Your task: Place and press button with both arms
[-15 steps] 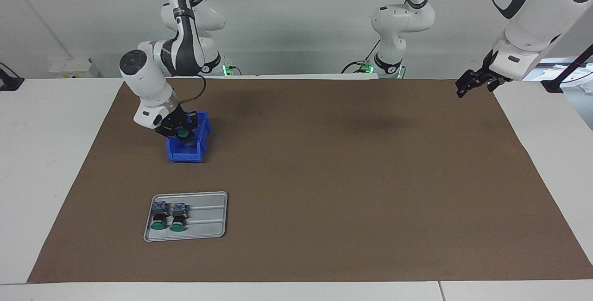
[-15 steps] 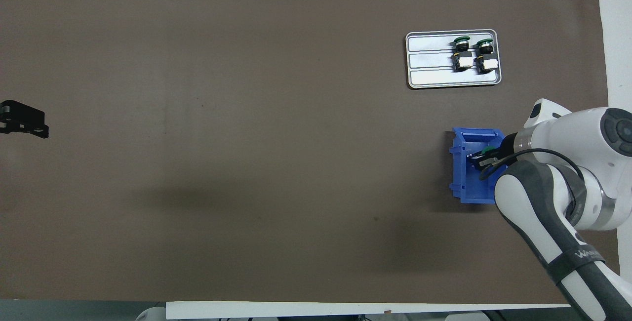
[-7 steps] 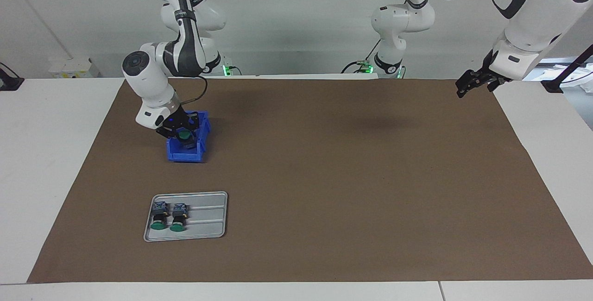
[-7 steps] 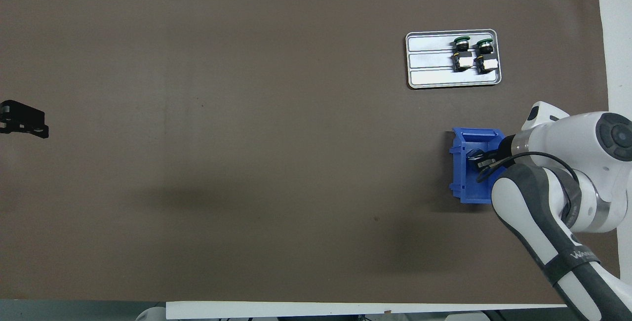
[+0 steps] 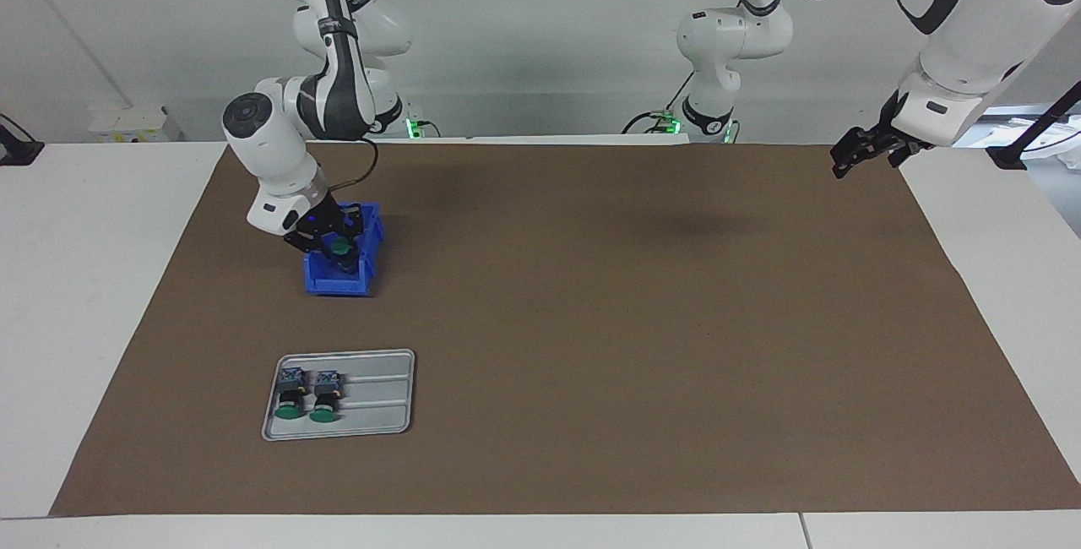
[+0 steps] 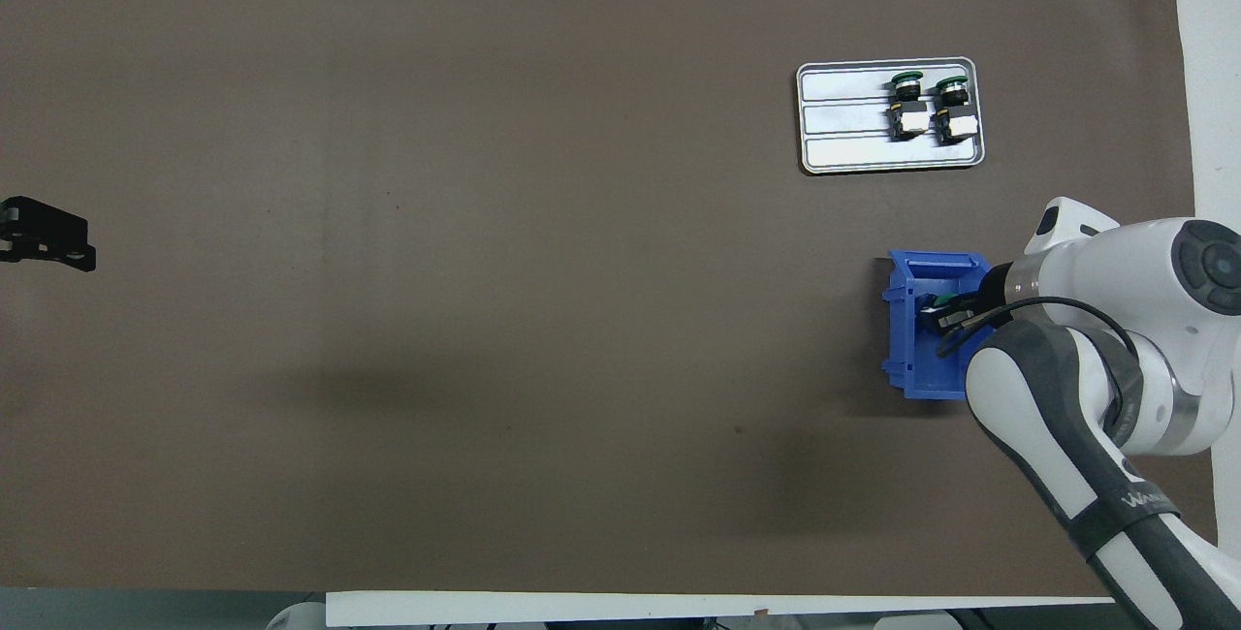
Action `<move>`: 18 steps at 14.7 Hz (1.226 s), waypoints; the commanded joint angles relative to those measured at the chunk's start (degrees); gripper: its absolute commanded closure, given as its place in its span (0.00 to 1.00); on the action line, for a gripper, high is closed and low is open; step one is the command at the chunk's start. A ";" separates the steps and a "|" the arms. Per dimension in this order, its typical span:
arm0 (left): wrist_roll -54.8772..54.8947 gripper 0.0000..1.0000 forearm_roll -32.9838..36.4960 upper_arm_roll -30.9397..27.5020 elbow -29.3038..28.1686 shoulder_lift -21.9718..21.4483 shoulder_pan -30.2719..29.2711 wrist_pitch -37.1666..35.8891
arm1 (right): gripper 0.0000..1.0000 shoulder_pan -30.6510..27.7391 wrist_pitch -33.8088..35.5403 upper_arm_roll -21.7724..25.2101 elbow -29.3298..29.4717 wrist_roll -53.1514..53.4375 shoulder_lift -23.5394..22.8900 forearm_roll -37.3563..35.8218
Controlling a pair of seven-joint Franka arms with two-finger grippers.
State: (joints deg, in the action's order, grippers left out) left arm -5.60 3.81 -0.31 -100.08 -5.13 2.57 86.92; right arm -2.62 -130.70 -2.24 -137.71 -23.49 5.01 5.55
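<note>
A green-capped button [image 5: 342, 250] lies in the blue bin [image 5: 338, 284], right at the tip of my right gripper [image 5: 337, 245], which reaches down into the bin. Seen from overhead, the right gripper [image 6: 940, 312] is inside the bin [image 6: 911, 368] with a bit of the button's green cap [image 6: 939, 300] showing beside it. Whether it grips the button is unclear. My left gripper [image 5: 855, 157] hangs open with nothing in it, over the mat near the middle of its edge at the left arm's end, and waits there [image 6: 48, 242].
A grey tray [image 5: 380, 397] lies farther from the robots than the bin. It holds two more green-capped buttons [image 5: 290, 397] [image 5: 324, 397] side by side. A brown mat [image 5: 633, 321] covers the table.
My right gripper has stayed almost still in the bin. The left arm has not moved.
</note>
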 commanded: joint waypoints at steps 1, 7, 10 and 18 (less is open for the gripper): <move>0.51 0.00 0.94 0.40 -0.21 -0.59 -0.28 -0.43 | 0.46 -0.20 6.40 -0.23 4.54 -1.12 0.71 0.34; 0.24 0.00 0.94 0.23 -0.21 -0.59 -0.46 -0.34 | 0.01 -0.46 23.79 -0.05 23.06 2.99 0.97 -0.36; 0.24 0.00 0.94 0.22 -0.21 -0.59 -0.46 -0.34 | 0.01 -0.20 34.17 -0.40 34.49 12.12 -0.25 -4.22; 0.15 0.00 0.94 0.22 -0.21 -0.59 -0.46 -0.34 | 0.01 -3.01 47.03 0.13 47.97 16.55 -3.06 -5.11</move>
State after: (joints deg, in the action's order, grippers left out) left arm -5.61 3.81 -0.32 -100.08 -5.13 2.57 86.92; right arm -4.09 -85.56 -1.84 -93.41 -8.14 5.06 0.88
